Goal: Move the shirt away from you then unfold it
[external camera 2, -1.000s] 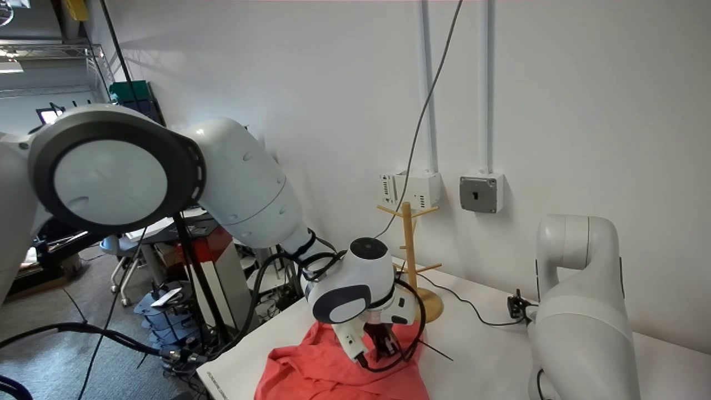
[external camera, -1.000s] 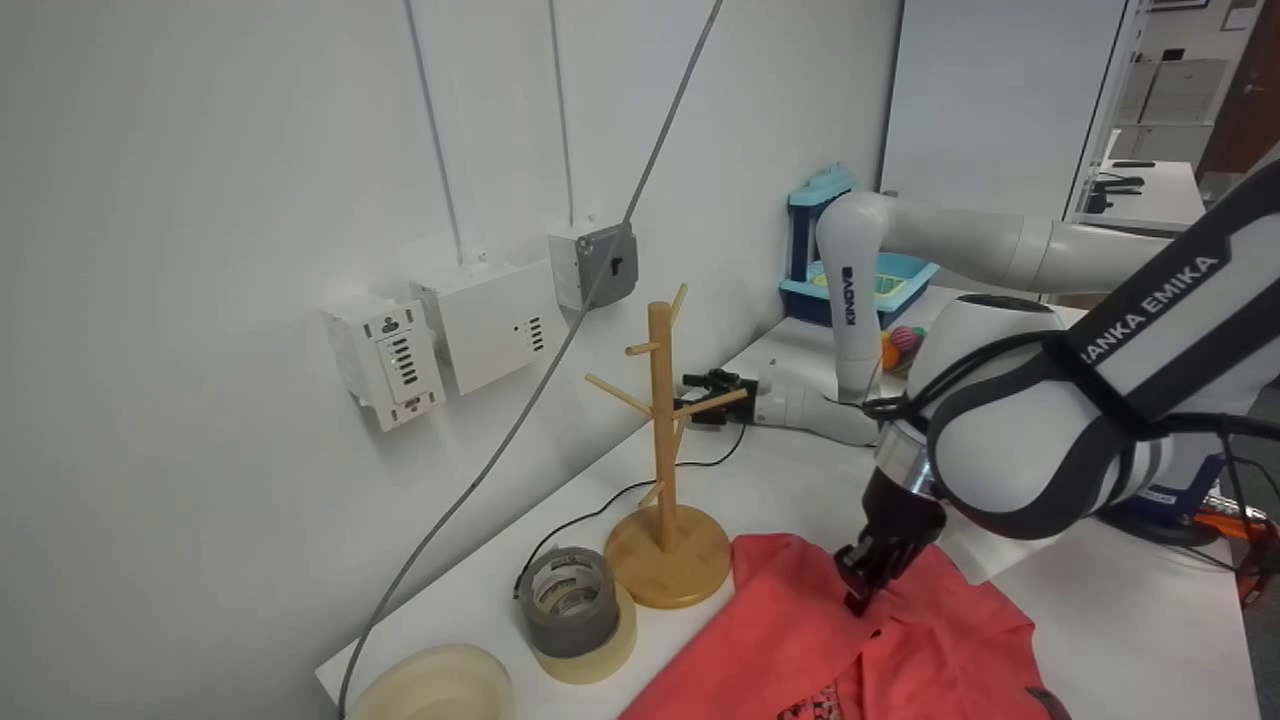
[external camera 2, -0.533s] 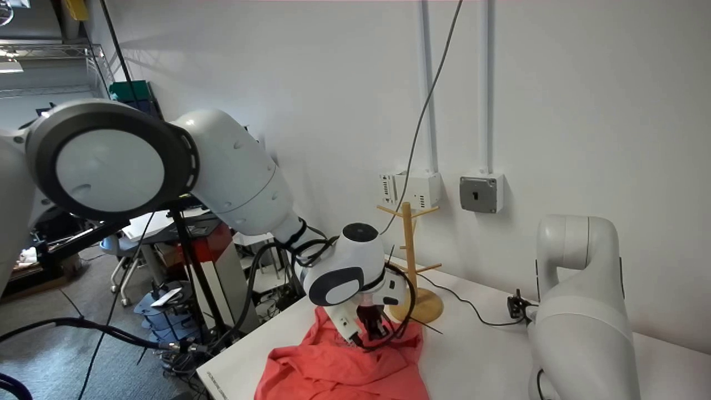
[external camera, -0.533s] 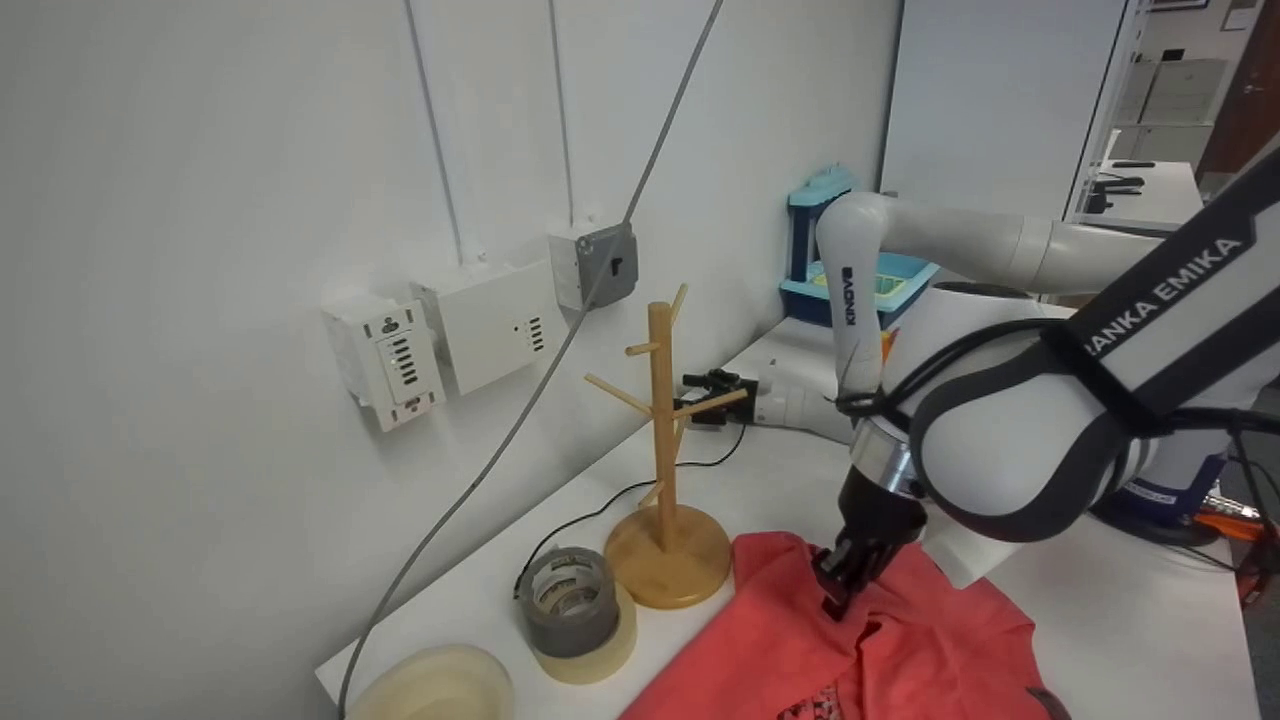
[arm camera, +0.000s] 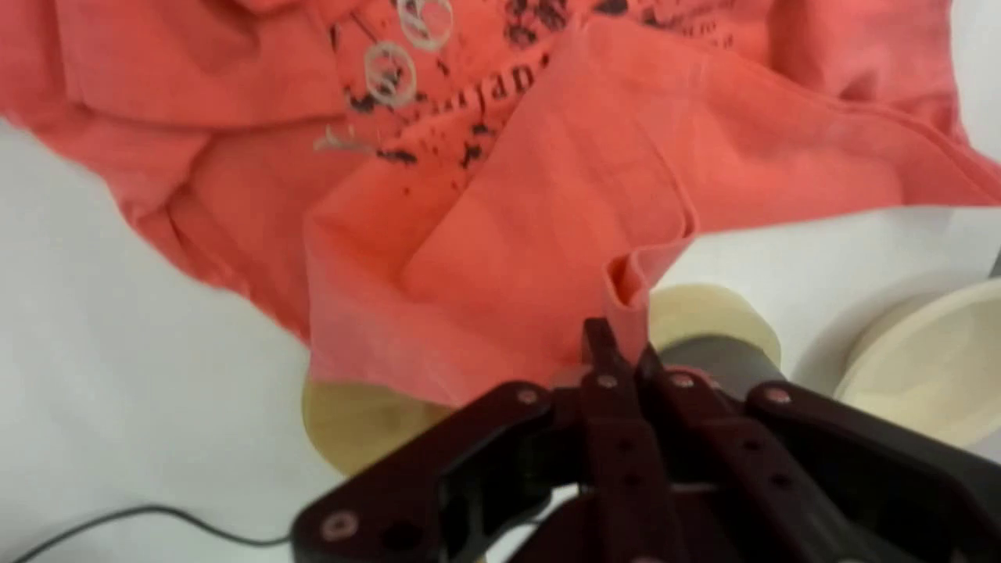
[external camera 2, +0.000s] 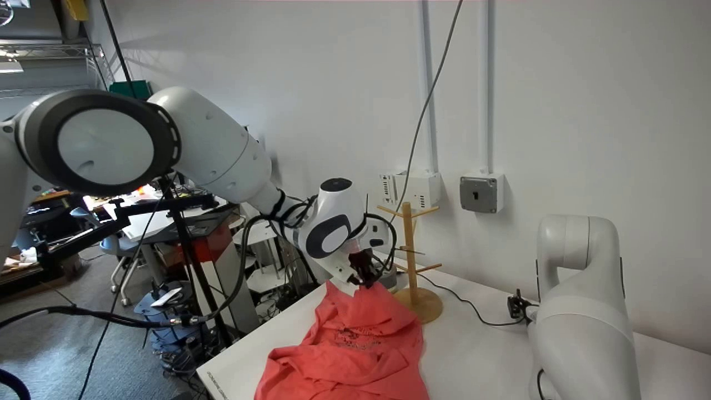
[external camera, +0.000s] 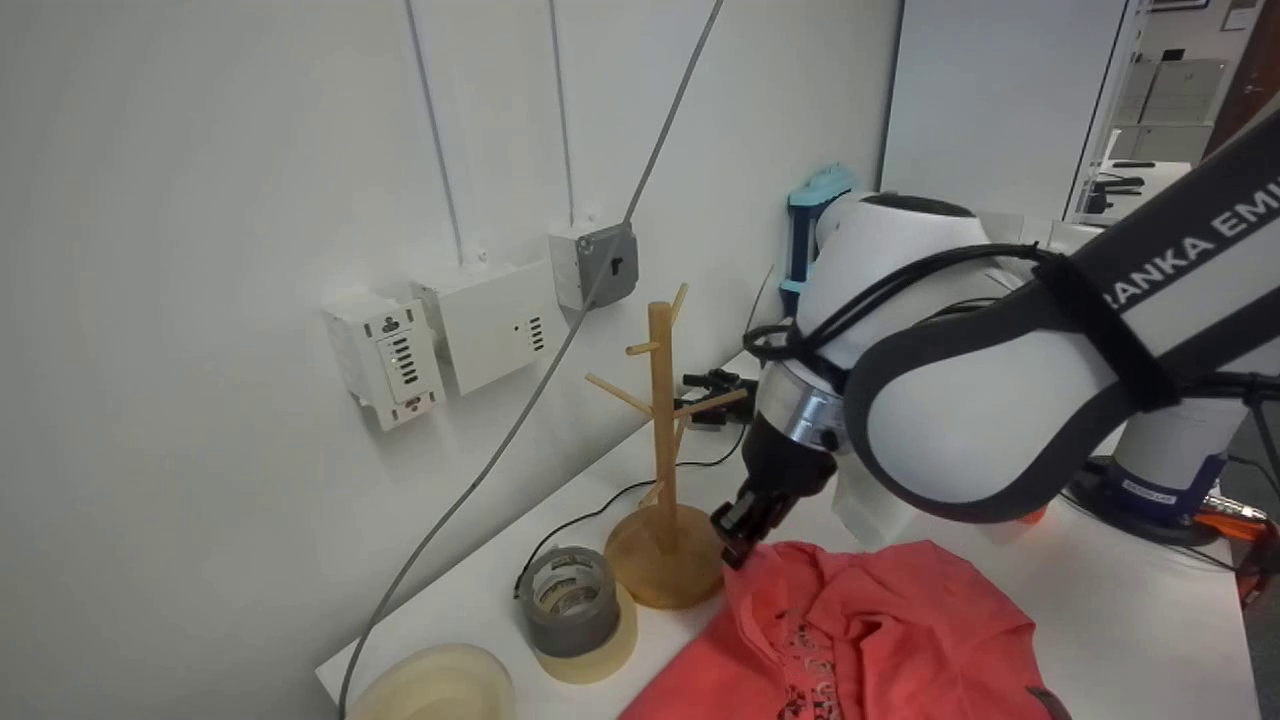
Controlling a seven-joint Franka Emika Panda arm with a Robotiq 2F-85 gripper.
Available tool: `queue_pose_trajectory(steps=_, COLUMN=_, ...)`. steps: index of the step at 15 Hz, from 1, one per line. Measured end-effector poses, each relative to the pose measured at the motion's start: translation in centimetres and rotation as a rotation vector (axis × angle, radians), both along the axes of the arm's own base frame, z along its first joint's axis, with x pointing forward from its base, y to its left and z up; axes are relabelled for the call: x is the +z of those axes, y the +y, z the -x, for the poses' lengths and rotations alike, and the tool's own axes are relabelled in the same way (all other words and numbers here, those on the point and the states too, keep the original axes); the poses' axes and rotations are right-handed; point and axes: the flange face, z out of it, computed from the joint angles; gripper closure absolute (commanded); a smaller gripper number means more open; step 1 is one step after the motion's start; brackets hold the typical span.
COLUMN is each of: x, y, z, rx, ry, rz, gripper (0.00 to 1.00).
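Note:
The coral-red shirt (external camera: 930, 620) lies crumpled on the white table; it also shows in an exterior view (external camera 2: 344, 366). My gripper (arm camera: 626, 352) is shut on a pinched fold of the shirt's edge (arm camera: 626, 305) in the wrist view. It holds that edge raised off the table, close to the wooden stand, in both exterior views (external camera: 735, 545) (external camera 2: 364, 282). The rest of the shirt still lies on the table. A dark print (arm camera: 469, 102) shows on the shirt beyond the raised flap.
A wooden peg stand (external camera: 663, 450) stands right beside the gripper. Stacked tape rolls (external camera: 570, 610) and a pale bowl (external camera: 440, 685) sit near the wall. A second white arm (external camera 2: 583, 311) and a black cable (external camera 2: 472, 305) lie on the table's other side.
My gripper has moved up and toward the wooden stand and the wall, drawing the shirt's edge along with it. More of the dark print is uncovered.

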Motion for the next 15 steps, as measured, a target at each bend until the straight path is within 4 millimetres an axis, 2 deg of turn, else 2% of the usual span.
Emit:
queue_pose_trajectory(steps=2, x=1.9, y=0.7, z=-1.5, rx=-0.022, ry=-0.099, rz=0.002, gripper=0.99)
queue_pose_trajectory(steps=5, x=3.6, y=0.5, z=-3.2, rx=-0.085, ry=-0.214, rz=-0.019, gripper=0.99)
queue_pose_trajectory(steps=10, x=3.9, y=-0.8, z=-4.8, rx=-0.165, ry=-0.317, rz=-0.027, gripper=0.99)
queue_pose_trajectory(steps=11, x=3.8, y=-0.9, z=-5.0, rx=-0.176, ry=-0.329, rz=-0.028, gripper=0.81)
queue_pose_trajectory(steps=12, x=3.7, y=-1.0, z=-5.1, rx=-0.184, ry=-0.337, rz=-0.027, gripper=0.7)
queue_pose_trajectory(steps=15, x=3.2, y=-1.2, z=-5.2, rx=-0.19, ry=-0.339, rz=-0.013, gripper=0.48)
